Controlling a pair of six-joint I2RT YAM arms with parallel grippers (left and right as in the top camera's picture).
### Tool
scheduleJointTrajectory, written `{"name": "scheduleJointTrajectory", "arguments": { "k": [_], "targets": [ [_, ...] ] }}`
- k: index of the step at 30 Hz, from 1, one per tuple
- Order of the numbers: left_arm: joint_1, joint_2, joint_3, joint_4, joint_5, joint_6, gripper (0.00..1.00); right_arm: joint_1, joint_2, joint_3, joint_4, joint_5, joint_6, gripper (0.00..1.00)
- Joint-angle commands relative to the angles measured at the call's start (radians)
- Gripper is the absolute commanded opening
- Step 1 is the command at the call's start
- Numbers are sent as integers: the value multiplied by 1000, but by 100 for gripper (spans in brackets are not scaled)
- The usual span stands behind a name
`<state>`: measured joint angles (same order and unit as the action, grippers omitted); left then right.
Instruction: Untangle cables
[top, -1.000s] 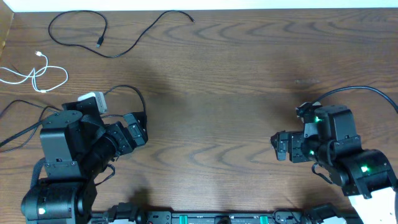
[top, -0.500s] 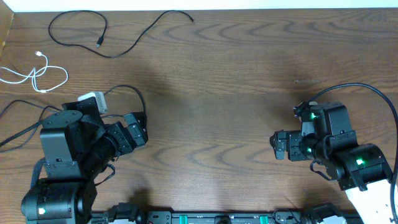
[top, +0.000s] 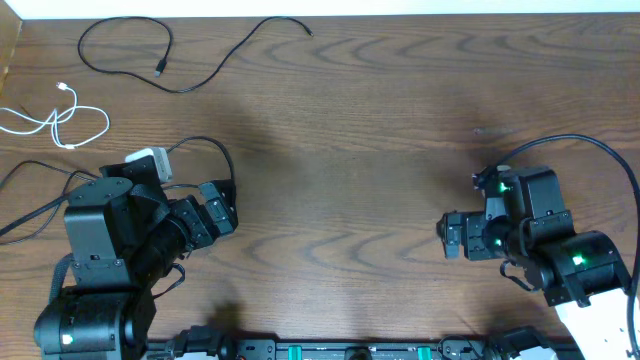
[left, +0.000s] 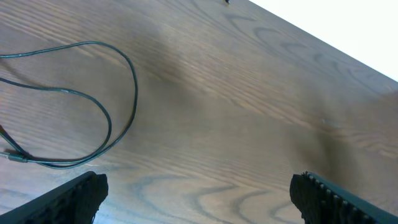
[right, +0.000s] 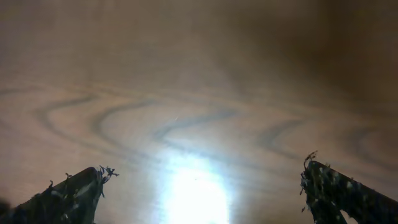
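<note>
Overhead: thin black cord (top: 186, 90) lay far-left on the brown wooden table (top: 350, 150), looped white cord (top: 55, 120) near it, not crossing | Left wrist: your left gripper (left: 199, 186) spread, empty; black cord ahead-left | Right wrist: your right gripper (right: 202, 180) spread, empty, over bare wood | Judgement: cords look separated; white loops remain.

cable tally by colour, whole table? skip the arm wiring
White cable: 1
Black cable: 2
Total: 3
</note>
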<state>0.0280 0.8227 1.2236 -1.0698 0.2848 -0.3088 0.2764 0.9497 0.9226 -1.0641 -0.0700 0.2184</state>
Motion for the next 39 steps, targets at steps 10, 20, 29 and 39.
{"name": "scheduleJointTrajectory", "arguments": {
  "k": [10,20,29,39],
  "targets": [
    [0,0,15,0,-10,20,99,-180,-260,-358,472,77,-131,99],
    [0,0,15,0,-10,20,99,-334,-616,-703,892,-83,-243,99],
    [0,0,15,0,-10,20,99,-336,-819,-852,1041,-81,-242,99],
    [0,0,15,0,-10,20,99,-327,-941,-917,1035,-36,-242,99]
  ]
}}
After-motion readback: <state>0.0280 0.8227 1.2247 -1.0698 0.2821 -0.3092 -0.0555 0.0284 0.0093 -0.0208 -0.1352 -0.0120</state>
